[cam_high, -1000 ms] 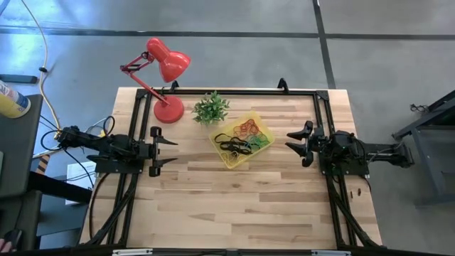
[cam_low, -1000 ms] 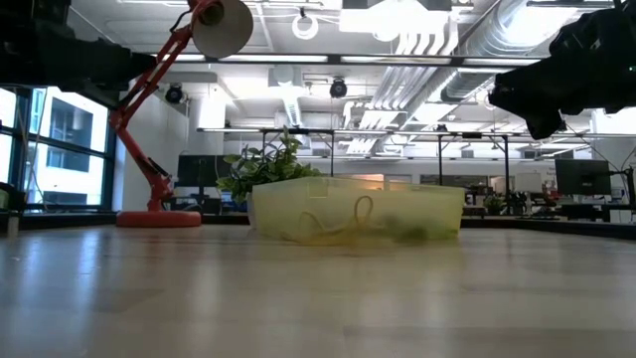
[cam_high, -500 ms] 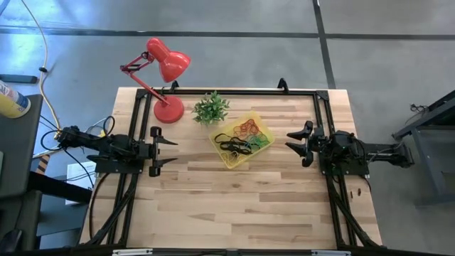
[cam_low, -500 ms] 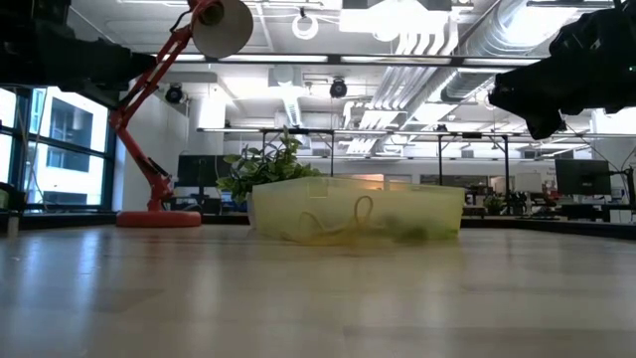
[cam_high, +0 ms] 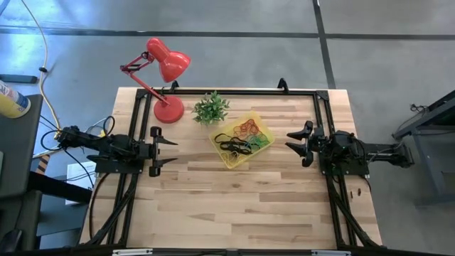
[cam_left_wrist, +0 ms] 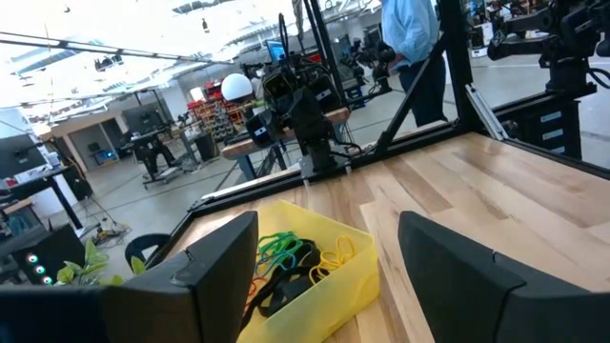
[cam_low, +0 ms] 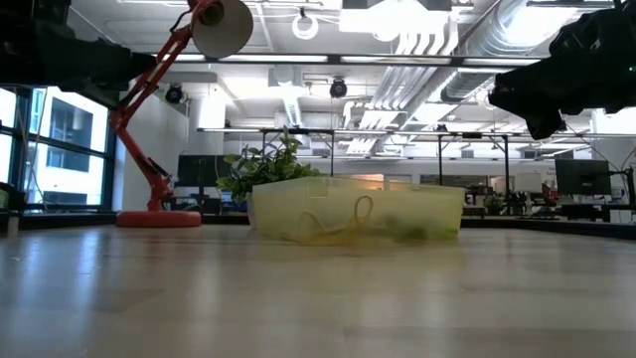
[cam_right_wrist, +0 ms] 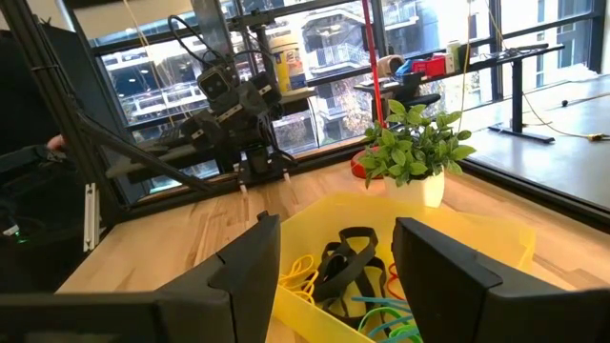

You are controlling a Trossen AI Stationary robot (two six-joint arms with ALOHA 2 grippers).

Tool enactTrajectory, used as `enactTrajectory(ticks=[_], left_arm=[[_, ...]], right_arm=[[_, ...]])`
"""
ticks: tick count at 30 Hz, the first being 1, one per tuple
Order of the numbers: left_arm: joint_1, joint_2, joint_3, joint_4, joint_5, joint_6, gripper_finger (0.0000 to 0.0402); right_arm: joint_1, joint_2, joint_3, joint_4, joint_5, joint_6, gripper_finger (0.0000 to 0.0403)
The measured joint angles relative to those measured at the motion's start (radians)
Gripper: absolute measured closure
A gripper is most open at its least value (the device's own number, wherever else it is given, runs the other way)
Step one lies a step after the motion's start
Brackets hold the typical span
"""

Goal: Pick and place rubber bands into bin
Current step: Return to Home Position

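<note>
Both spread: left tool (cam_high: pixel 173 151) and right tool (cam_high: pixel 288 141) near opposite table (cam_high: pixel 249 206) edges, bin (cam_high: pixel 234 162) between.

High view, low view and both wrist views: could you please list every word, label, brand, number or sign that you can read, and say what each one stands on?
No text can be read in any view.
The yellow container beside the table, in the high view, has a label with blue marks, too small to read.
The bin, the lamp and the plant show no lettering.
</note>
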Motion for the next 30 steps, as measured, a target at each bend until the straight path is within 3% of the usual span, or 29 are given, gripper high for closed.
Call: enactTrajectory(ticks=[8, 20, 30], left_arm=[[0.008, 0.006, 0.000, 0.000, 0.001, 0.000, 0.0158], [0.202, 0.005, 0.000, -0.001, 0.011, 0.000, 0.0158], [0.216, 0.005, 0.000, -0.001, 0.008, 0.000, 0.0158]], right_arm=[[0.000, 0.000, 0.000, 0.000, 0.000, 0.000, 0.0210], [0.000, 0.000, 0.000, 0.000, 0.000, 0.000, 0.0210], [0.000, 0.000, 0.000, 0.000, 0.000, 0.000, 0.0210]])
